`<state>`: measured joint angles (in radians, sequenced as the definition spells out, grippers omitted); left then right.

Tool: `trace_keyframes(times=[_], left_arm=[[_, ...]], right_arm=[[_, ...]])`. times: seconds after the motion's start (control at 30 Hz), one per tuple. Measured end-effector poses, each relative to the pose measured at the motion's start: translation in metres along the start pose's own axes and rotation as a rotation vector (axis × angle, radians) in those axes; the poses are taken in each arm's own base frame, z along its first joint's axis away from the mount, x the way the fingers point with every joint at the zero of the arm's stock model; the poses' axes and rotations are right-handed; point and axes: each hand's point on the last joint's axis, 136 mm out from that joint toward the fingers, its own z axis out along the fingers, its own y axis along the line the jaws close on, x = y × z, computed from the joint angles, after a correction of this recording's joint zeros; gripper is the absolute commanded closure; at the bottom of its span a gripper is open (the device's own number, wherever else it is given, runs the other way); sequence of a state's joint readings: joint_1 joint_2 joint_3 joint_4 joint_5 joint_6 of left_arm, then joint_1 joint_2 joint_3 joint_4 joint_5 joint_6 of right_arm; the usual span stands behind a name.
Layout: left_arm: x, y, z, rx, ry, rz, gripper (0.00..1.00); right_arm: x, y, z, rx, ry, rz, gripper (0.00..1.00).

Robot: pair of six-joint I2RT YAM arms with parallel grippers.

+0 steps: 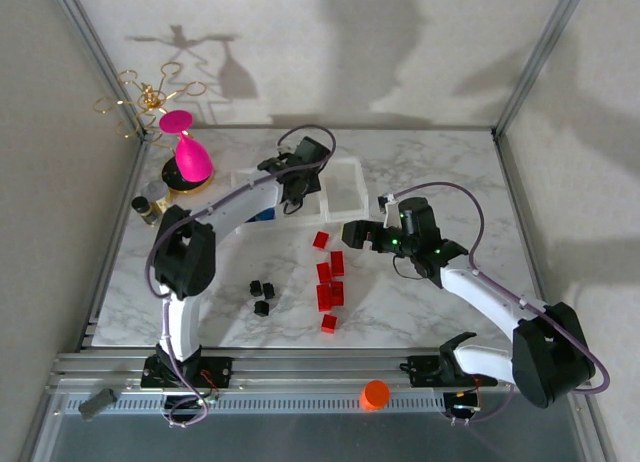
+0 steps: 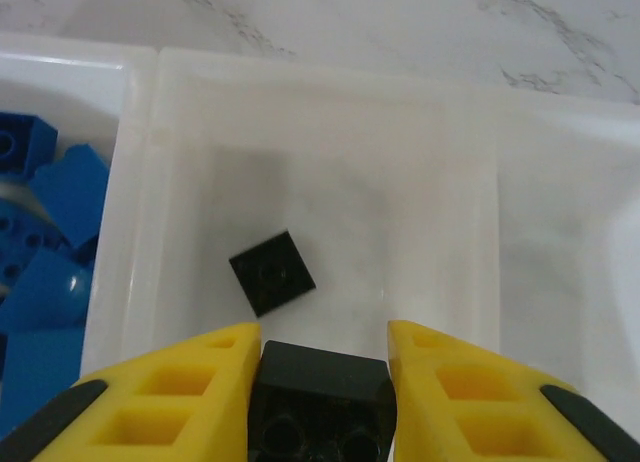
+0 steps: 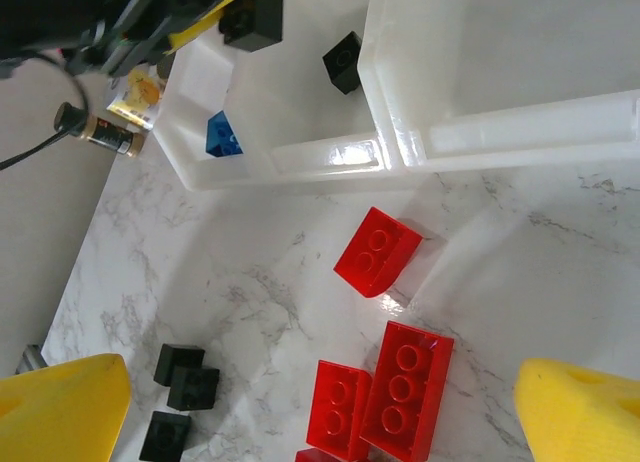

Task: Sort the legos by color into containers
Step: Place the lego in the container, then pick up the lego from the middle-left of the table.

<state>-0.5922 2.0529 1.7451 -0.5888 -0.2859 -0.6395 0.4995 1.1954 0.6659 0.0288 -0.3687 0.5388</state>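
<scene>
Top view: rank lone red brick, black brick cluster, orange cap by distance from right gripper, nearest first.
From the right gripper:
1. Lone red brick, just to its left.
2. Black brick cluster, farther left, toward the near edge.
3. Orange cap, at the near edge.

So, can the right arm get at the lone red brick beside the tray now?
Probably yes: the right gripper hangs open near it, the red brick lies apart from the tray, and nothing covers it.

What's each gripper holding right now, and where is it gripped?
Left gripper pinches a black lego by its opposite sides. Right gripper is open, holding nothing.
</scene>
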Motion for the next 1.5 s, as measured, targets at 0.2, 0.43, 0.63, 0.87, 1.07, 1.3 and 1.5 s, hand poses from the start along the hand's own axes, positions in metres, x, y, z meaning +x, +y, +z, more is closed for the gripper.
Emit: trace_keyframes(times=[0.2, 0.43, 0.63, 0.87, 1.07, 1.3, 1.5], left_arm=[[0.007, -0.008, 0.029, -0.049, 0.032, 0.060, 0.66], [0.023, 0.008, 0.056, -0.121, 0.078, 0.091, 0.65], [0.028, 0.018, 0.071, -0.159, 0.095, 0.105, 0.62], [0.021, 0.015, 0.071, -0.159, 0.086, 0.117, 0.50], [0.012, 0.011, 0.064, -0.151, 0.073, 0.113, 0.51], [0.006, 0.012, 0.018, -0.074, 0.064, 0.094, 0.51], [0.001, 0.024, -0.052, 0.036, -0.001, 0.049, 0.51]], right_arm=[[-0.001, -0.001, -0.001, 0.002, -0.003, 0.003, 0.01], [-0.002, -0.003, -0.001, 0.005, -0.005, 0.003, 0.01], [-0.001, -0.004, -0.001, 0.006, -0.004, 0.004, 0.01], [0.001, -0.006, 0.000, 0.010, 0.001, 0.007, 0.01], [0.002, -0.004, 0.000, 0.000, 0.009, -0.009, 0.01], [0.008, -0.004, 0.000, -0.010, 0.039, -0.057, 0.01], [0.017, -0.004, 0.000, -0.009, 0.081, -0.083, 0.01]])
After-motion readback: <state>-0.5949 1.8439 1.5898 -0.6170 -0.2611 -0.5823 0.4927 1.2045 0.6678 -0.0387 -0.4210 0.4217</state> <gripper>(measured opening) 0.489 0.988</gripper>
